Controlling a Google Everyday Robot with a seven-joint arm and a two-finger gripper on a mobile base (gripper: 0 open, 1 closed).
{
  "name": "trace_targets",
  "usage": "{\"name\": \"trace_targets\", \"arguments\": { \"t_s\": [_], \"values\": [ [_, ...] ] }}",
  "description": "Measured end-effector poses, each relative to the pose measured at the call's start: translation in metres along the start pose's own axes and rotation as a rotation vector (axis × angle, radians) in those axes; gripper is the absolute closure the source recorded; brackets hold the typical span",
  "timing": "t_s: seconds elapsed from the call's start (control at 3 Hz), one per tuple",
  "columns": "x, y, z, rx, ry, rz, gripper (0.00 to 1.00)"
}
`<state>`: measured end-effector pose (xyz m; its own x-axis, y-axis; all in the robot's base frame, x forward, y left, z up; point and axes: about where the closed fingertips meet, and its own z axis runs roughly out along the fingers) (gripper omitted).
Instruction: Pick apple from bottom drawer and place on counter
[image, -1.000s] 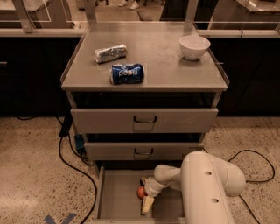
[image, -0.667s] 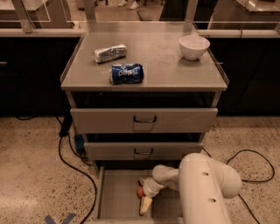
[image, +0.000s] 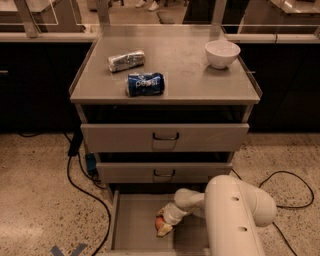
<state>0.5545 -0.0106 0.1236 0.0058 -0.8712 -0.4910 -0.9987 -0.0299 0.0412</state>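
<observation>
apple (image: 159, 223) in bottom drawer (image: 134, 226), at gripper (image: 164, 229)

One apple (image: 159, 223), one pincer (image: 165, 230) in drawer (image: 134, 220)

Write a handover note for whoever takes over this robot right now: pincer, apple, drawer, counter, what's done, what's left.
Pincer: down inside the open bottom drawer, right at the apple; whether it has hold of it cannot be told.
Apple: on the drawer floor, partly hidden by the pincer.
Counter: carries a blue can, a white bowl and a silvery packet; no apple on it.
Done: drawer open, pincer at the apple.
Left: secure the apple, lift it out, set it on the counter.
</observation>
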Motion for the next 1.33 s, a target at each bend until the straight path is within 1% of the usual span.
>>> {"name": "trace_targets", "arguments": {
  "t_s": [0.33,0.67,1.0,1.33],
  "values": [
    [0.0,0.0,0.0,0.0,0.0,0.0,0.66],
    [0.0,0.0001,0.0001,0.0,0.0,0.0,0.95],
    [0.0,0.0002,0.0001,0.0,0.0,0.0,1.0],
    [-0.0002,0.0022,-0.0004,-0.003,0.001,0.002,1.0]
  ]
}}
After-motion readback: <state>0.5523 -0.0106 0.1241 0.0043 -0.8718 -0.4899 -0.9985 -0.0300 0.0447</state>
